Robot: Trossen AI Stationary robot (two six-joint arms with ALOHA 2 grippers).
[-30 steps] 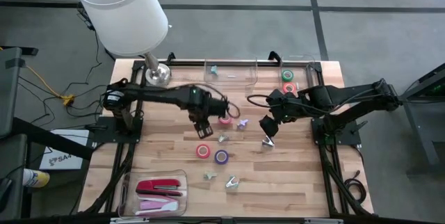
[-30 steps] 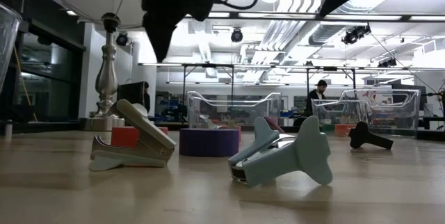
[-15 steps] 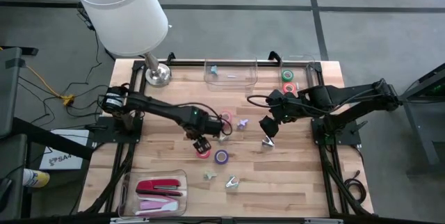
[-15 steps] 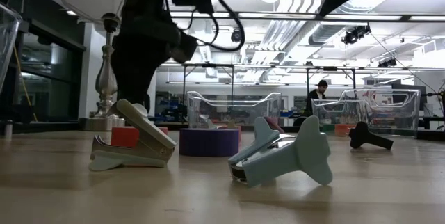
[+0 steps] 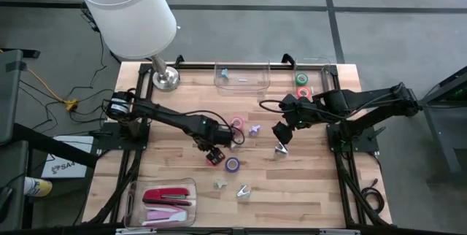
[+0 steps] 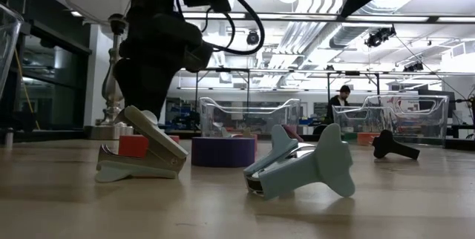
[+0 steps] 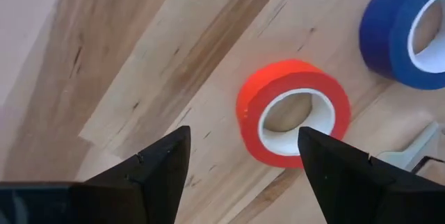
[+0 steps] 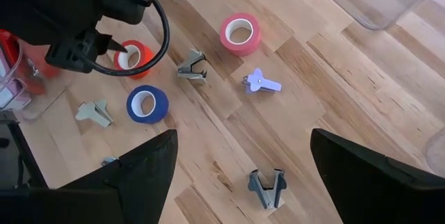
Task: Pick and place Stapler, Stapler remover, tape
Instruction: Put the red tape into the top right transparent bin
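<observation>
Wooden table [image 5: 292, 184], left gripper [image 7: 240, 158] apart over red-orange tape [image 7: 292, 113]; right gripper [image 8: 240, 168] apart.

left arm [image 5: 164, 113]: black jointed links, black cable looping near wrist, white-marked base joint at frame left | right arm [image 5: 357, 102]: black links, black cable loop at wrist | fingers [image 7: 163, 165]: matte black, wedge-shaped, pointed tips
</observation>
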